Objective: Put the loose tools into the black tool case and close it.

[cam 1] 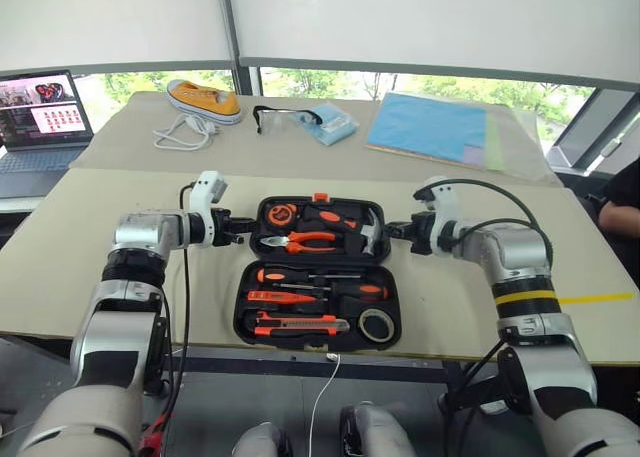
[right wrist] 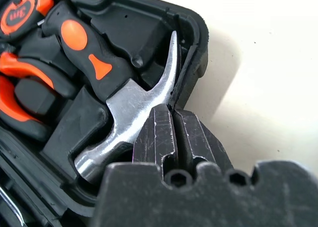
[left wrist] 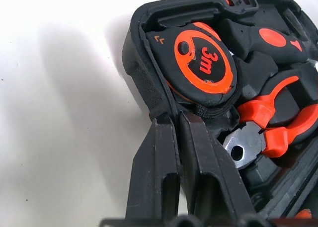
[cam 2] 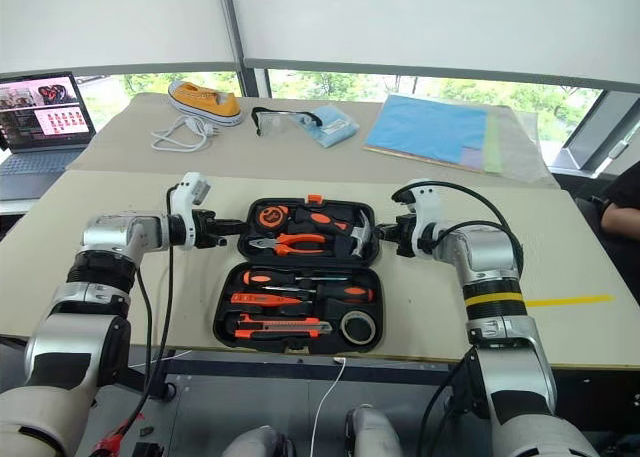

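Observation:
The black tool case (cam 1: pixel 247 295) lies open on the table in front of me. Its near half holds two black-orange screwdrivers (cam 1: pixel 300 276), a slim orange tester (cam 1: pixel 283 297), an orange-black utility knife (cam 1: pixel 298 325) and a dark tape roll (cam 1: pixel 376 325). In the far half sit a round tape measure (left wrist: pixel 203 63), pliers (cam 1: pixel 310 240) and a hammer (right wrist: pixel 131 105). My left gripper (left wrist: pixel 174 120) is shut on the far half's left rim. On the right rim of that half, beside the hammer head, my right gripper (right wrist: pixel 171 110) is shut too.
A second table behind carries a yellow shoe (cam 1: pixel 203 98), safety glasses (cam 1: pixel 285 120) and a blue folder (cam 1: pixel 430 125). A laptop (cam 1: pixel 40 117) stands at the far left. A person's arm (cam 1: pixel 620 212) shows at the right edge. A white cable (cam 1: pixel 322 397) hangs off the front edge.

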